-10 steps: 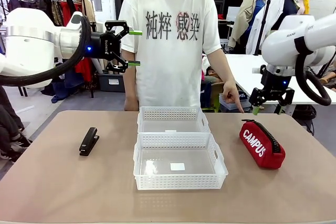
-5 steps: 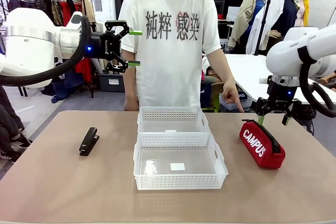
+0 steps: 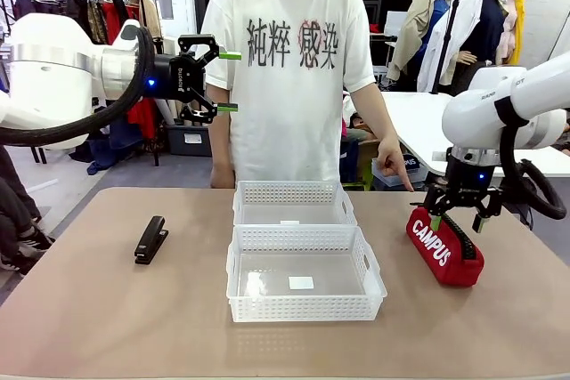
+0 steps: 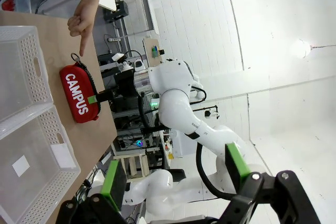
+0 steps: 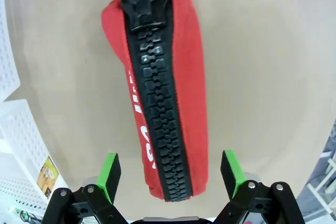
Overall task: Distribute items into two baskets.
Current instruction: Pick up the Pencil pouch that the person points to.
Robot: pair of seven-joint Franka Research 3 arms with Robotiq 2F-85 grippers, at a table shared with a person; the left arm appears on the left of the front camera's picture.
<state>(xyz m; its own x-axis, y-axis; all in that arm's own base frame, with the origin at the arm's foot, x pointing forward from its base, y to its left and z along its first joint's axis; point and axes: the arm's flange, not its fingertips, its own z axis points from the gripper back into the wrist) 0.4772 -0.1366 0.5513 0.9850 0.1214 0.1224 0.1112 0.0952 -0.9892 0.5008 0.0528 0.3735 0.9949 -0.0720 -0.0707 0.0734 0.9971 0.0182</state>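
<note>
The red "CAMPUS" zip pouch (image 3: 444, 246) lies on the table at the right, seen from above as the pouch (image 5: 160, 93) in the right wrist view and as the pouch (image 4: 80, 94) in the left wrist view. My right gripper (image 3: 456, 222) hangs open just over its far end, one finger on each side; its own camera shows that gripper (image 5: 171, 174) straddling the pouch without touching. The black stapler (image 3: 151, 238) lies at the table's left. Two translucent-white baskets, a far basket (image 3: 294, 202) and a near basket (image 3: 305, 274), sit in the middle. My left gripper (image 3: 229, 82) is open, raised high at the left.
A person stands at the far side of the table, and their hand (image 3: 390, 159) points down toward the pouch. Each basket holds a small white label (image 3: 301, 282). Bare tabletop (image 3: 107, 318) surrounds the baskets on both sides.
My right gripper has come down and forward from above the table's far right edge to just over the pouch. The left arm, stapler and baskets have stayed put.
</note>
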